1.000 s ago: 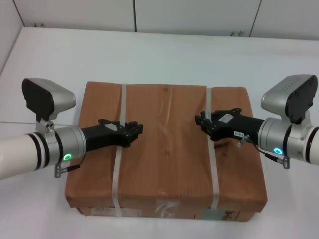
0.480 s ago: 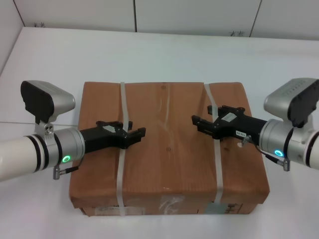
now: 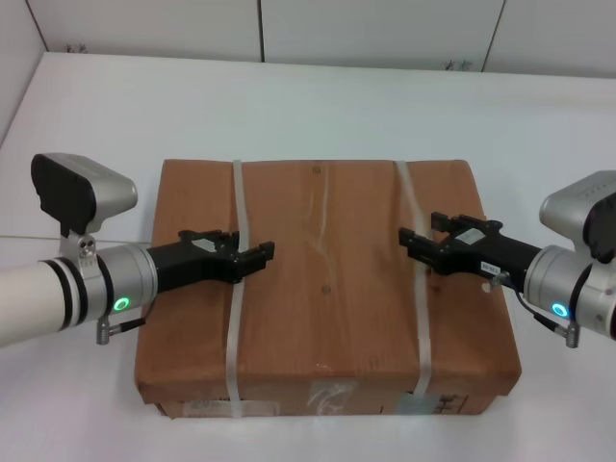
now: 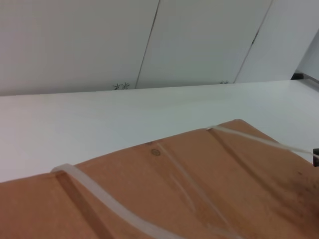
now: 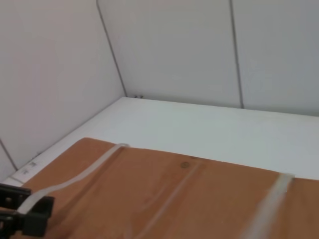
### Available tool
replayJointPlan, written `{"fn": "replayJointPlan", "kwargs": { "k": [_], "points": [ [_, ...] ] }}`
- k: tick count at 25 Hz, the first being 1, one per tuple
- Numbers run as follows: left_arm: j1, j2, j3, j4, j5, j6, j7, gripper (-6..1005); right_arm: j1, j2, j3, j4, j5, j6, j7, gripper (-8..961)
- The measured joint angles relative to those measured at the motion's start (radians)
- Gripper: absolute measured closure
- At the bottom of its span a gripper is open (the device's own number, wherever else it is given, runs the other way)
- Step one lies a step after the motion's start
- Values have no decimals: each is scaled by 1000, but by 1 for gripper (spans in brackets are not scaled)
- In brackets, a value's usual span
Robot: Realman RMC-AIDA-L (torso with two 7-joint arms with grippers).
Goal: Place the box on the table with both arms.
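Note:
The brown cardboard box (image 3: 327, 289) lies flat on the white table (image 3: 318, 106), bound by a left white strap (image 3: 234, 318) and a right white strap (image 3: 418, 318). Tape and labels show on its near side. My left gripper (image 3: 252, 245) is open just above the box top, its fingers over the left strap. My right gripper (image 3: 416, 236) is open above the right strap, holding nothing. The box top also shows in the left wrist view (image 4: 199, 189) and in the right wrist view (image 5: 149, 189), where the left gripper (image 5: 25, 214) appears farther off.
White wall panels (image 3: 375, 29) rise behind the table's far edge. Bare tabletop lies beyond the box and to both its sides. The table's left edge (image 3: 19, 106) runs along a side wall.
The right gripper has drawn back to the right, from inside the right strap to over it. The left arm shifted slightly left. The straps still stand slightly off the box.

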Motion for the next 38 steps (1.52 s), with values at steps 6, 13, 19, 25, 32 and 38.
{"fn": "replayJointPlan", "kwargs": {
  "k": [6, 13, 19, 25, 32, 38],
  "points": [
    [2, 1, 1, 5, 0, 1, 10, 417, -15, 0, 29, -16, 0, 2, -2, 304],
    [38, 3, -3, 66, -17, 9, 21, 379, -64, 0, 99, -64, -1, -99, -18, 277],
    [81, 8, -16, 137, -41, 4, 62, 377, -89, 0, 141, -91, -1, -140, -31, 277],
    [82, 9, -28, 139, -30, -26, 89, 375, -90, 0, 142, -97, -2, -153, -46, 277],
    [94, 8, -29, 152, -37, 121, 128, 374, -127, 0, 130, -104, -10, -310, -162, 277],
    [99, 54, -21, 172, -30, 464, 97, 373, -145, -6, 25, -265, -90, -649, -113, 277]
  ]
}}
